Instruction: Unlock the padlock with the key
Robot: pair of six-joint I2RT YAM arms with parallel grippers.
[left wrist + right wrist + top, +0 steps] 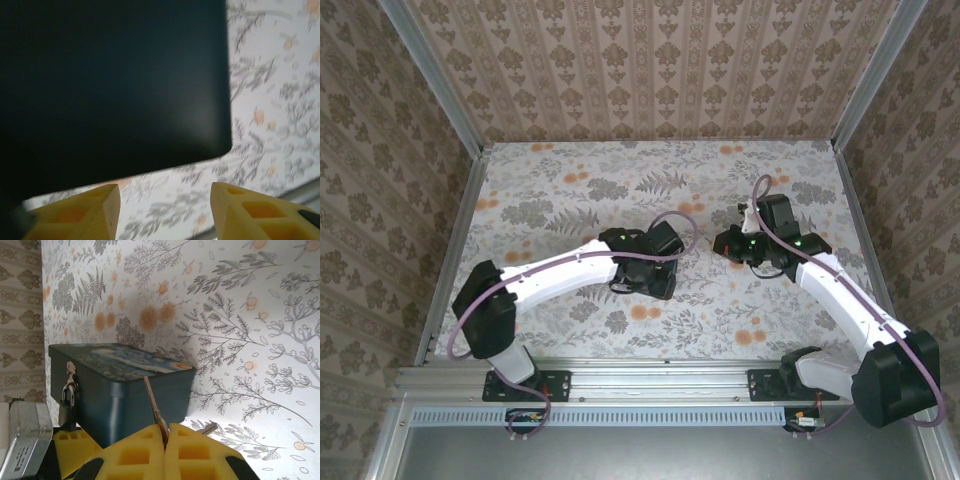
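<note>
Pinching key (152,402): being clamped at its head by the right gripper (165,434), yellow fingers pressing fully together on it, blade sticking up past the fingertips and leaning a little to the left.
Padlock (66,407): hanging from the hasp (71,369) on the end face of the blue box (120,382), sitting up and to the left of the right fingertips, near the key but not touching it; keyway hidden, so impossible to tell which way it is facing.
Blue box: lying just ahead of the right fingertips and rising behind the key blade.
Left gripper (165,212): hovering with fingers about half open, holding nothing, a dark face of the box looming just ahead of the fingertips; touching it or not, impossible to tell.
Step in hand: judging by the layout, bringing the key toward the padlock, insertion not yet begun.
Next move: calling for sliding the key leftward past the box's corner, tilting the blade to line up with the lock's keyway, likely approaching from below, and probably bracing the box with the open left fingers to stop it skidding.
</note>
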